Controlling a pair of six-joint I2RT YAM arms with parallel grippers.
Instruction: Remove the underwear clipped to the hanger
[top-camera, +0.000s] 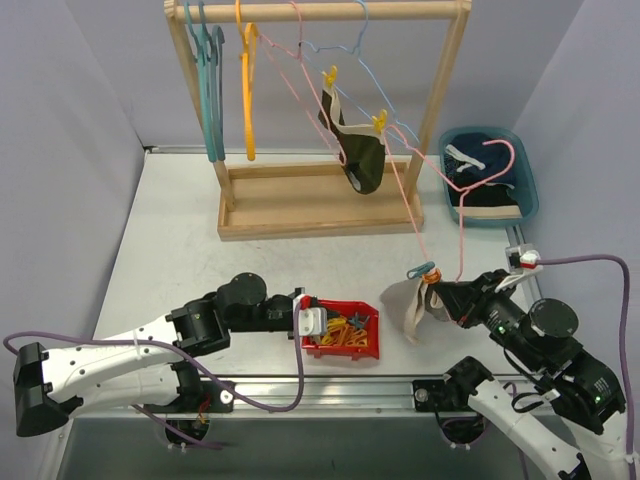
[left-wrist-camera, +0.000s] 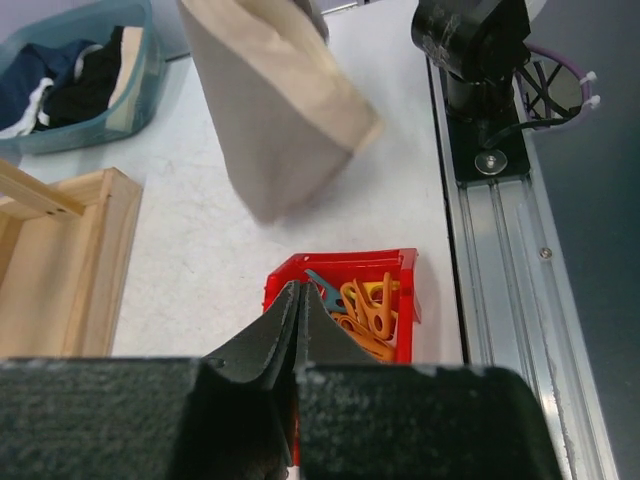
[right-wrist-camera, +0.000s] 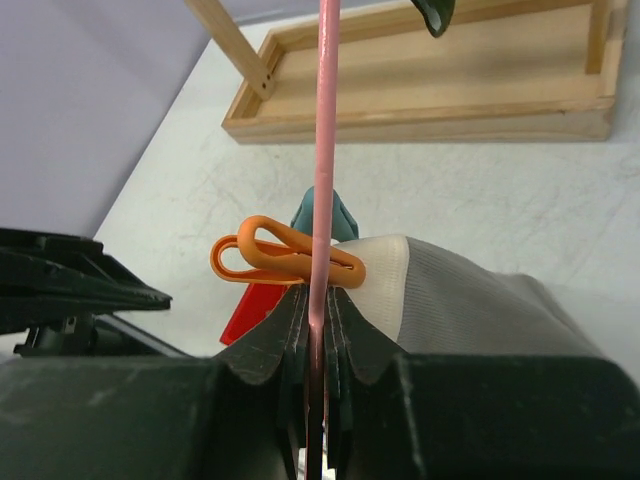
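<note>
R gripper (right-wrist-camera: 318, 300) was clenched on the thin pink wire hanger (right-wrist-camera: 325, 120), held low at 4 o'clock so the grey-beige cloth brief (top-camera: 402, 308), pinned by an orange plastic clip (right-wrist-camera: 285, 260), hung within reach. L gripper (left-wrist-camera: 298, 300) was pinched shut w/ nothing in it, over the red plastic clip bin (left-wrist-camera: 340, 262), prob. for clip drop-off. Dark olive brief (top-camera: 358, 150) hung clipped at 12.

**Where things sit on your table**

Rack (top-camera: 320, 215) at back centre, rack brief (top-camera: 362, 160) hanging inside it. Bin (top-camera: 531, 188) right of the rack, binned briefs (top-camera: 497, 188) in it. Clip tray (top-camera: 340, 354) front centre. Just right of it, front brief (top-camera: 402, 305) hangs off the hanger (right-wrist-camera: 326, 100).
</note>
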